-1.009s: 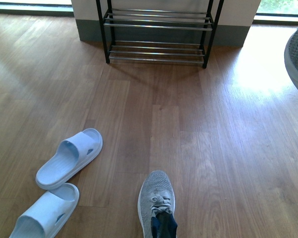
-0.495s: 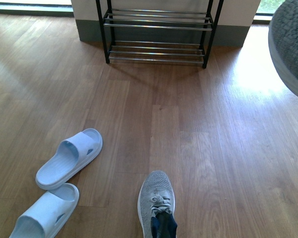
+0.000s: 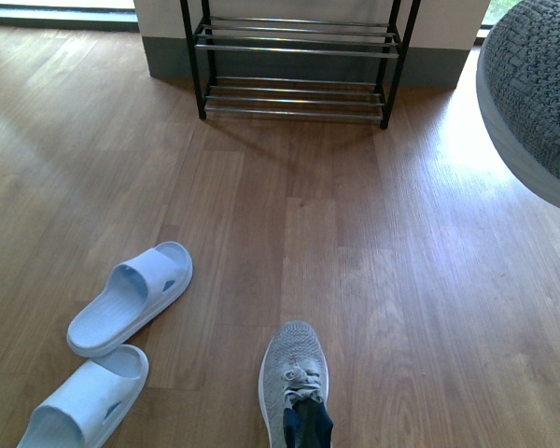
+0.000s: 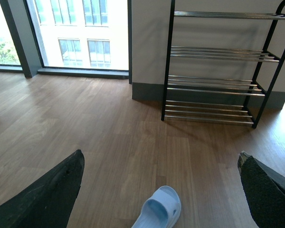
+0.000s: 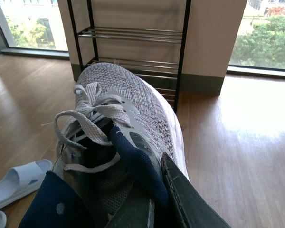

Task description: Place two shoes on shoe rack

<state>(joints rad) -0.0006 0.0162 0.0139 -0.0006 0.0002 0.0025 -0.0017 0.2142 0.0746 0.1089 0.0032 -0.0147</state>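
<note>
My right claw (image 5: 149, 204) grips the grey sneaker (image 5: 128, 118) by its heel, aloft; the front view cuts it off. The second sneaker (image 3: 296, 378) lies on the floor, heel cropped, well apart from the shoe rack (image 3: 297, 45). My left claw (image 4: 160, 159) gapes wide.

One grey knit sneaker (image 3: 295, 383) lies upright on the wood floor (image 3: 261, 205), toe toward the black, chrome-barred shoe rack (image 3: 297, 49), while its mate (image 3: 541, 93) hangs raised at right.
</note>
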